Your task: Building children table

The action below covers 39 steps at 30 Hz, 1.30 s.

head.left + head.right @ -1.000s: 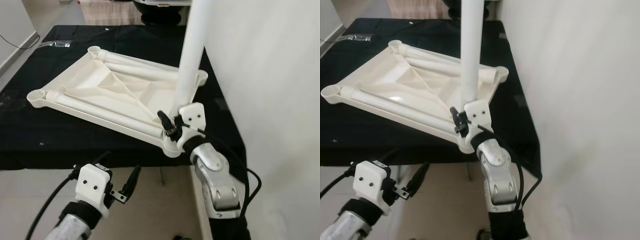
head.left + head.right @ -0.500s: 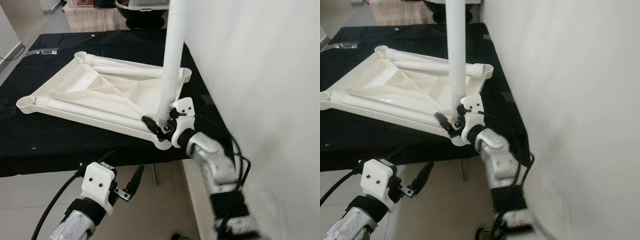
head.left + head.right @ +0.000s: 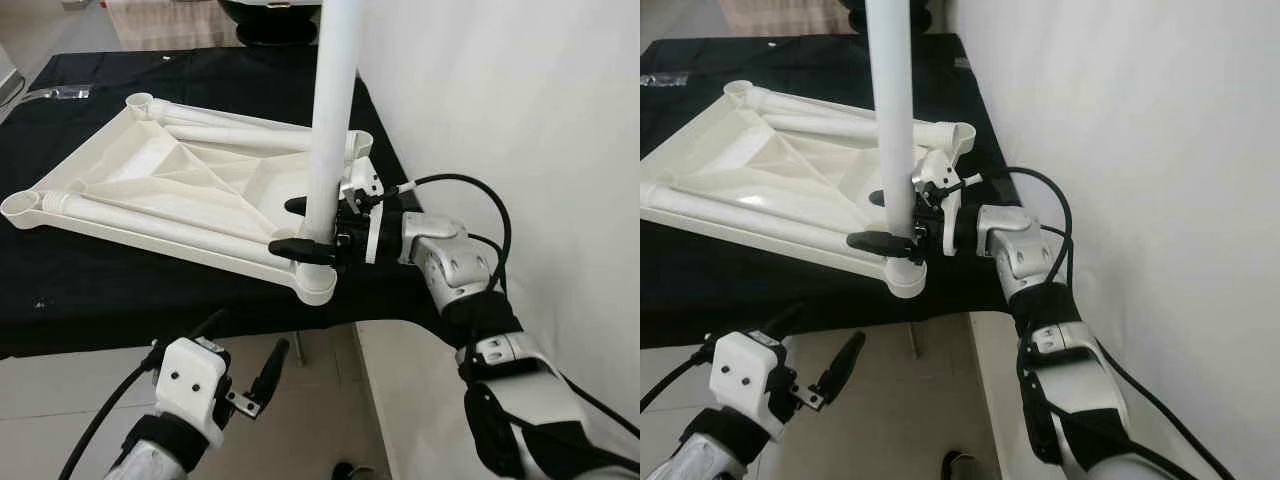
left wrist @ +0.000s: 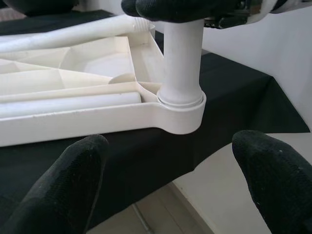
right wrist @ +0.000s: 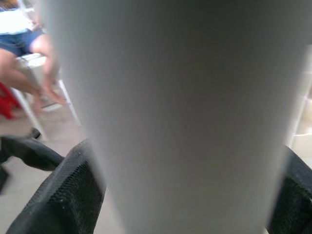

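While the white plastic children's tabletop (image 3: 190,195) lies upside down on the black cloth-covered table (image 3: 120,290), a tall white plastic tubular leg (image 3: 333,120) stands upright in the round corner socket (image 3: 316,282) at the corner nearest the robot, right at the table's front edge. The right gripper (image 3: 305,226) reaches in sideways from beside the white wall (image 3: 500,120), its two black fingers open around the leg low down, just above the socket, one finger on either side of the tube. In the right wrist view the leg (image 5: 180,112) is blurred and very close, with the black finger pads (image 5: 63,195) spread wide on both its sides; behind it a person sits on a chair (image 5: 29,53).

More white tubular legs (image 3: 250,135) lie flat inside the ribbed underside of the tabletop, along its far and near edges, and other corner sockets (image 3: 22,207) stand open. No brand, label or writing can be read on any part.

The left gripper (image 3: 240,360) hangs just in front of the table's edge over the pale tiled floor (image 3: 60,390), its fingers spread wide and holding nothing; in the left wrist view its fingertips (image 4: 73,170) frame the socket (image 4: 183,109) and the leg's foot, well apart from them
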{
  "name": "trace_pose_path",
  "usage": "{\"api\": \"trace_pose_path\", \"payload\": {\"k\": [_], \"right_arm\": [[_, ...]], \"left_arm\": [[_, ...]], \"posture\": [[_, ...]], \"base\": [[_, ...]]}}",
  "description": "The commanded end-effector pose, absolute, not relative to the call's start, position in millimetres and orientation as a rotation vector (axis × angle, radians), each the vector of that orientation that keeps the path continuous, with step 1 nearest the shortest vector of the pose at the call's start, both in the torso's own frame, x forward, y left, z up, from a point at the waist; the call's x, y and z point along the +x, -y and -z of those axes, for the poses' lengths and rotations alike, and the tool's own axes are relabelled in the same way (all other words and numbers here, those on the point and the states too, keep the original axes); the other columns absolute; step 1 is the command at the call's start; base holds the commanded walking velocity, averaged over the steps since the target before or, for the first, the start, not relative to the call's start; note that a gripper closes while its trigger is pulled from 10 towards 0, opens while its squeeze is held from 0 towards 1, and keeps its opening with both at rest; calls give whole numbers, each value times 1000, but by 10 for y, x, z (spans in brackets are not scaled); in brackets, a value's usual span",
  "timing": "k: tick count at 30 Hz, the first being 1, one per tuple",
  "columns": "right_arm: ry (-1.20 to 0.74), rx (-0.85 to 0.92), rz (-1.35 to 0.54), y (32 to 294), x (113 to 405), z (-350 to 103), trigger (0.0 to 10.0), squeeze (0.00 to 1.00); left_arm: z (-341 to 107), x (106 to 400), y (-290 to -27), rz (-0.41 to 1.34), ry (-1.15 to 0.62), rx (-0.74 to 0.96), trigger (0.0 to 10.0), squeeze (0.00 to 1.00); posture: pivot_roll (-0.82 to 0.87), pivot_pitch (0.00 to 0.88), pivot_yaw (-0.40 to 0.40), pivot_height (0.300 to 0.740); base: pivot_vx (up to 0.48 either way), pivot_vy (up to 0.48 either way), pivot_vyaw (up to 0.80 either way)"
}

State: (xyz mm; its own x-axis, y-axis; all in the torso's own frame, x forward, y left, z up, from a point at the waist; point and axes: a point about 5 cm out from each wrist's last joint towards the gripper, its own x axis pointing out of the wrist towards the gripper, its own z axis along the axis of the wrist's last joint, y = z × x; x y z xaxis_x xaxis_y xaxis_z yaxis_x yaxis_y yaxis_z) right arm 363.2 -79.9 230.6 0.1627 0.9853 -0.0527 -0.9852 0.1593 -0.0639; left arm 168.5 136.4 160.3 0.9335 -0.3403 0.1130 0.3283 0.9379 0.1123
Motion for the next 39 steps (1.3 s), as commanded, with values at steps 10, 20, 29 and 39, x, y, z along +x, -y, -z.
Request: {"api": "trace_pose_path", "payload": {"k": [10,20,29,39], "right_arm": [[-17,-63,-1567,757,3619,-2265,0,0],[1,-122,-1147,835,3561,-1998,0,0],[-98,-21,-480,413,2961,-1681,0,0],[-56,24,-640,254,3092,-1890,10000,1000]], "left_arm": [[-1608,1615,-1359,340,105,103,10000,0],[-1596,1631,-1355,343,100,101,10000,0],[-1600,1721,-1397,349,107,108,10000,0],[-1573,1827,-1408,329,123,117,10000,0]], "posture": [[103,258,-52,740],[52,253,-75,740],[16,233,-31,740],[34,190,-48,740]], "base": [[0,0,0],[0,0,0],[0,0,0],[0,0,0]]}}
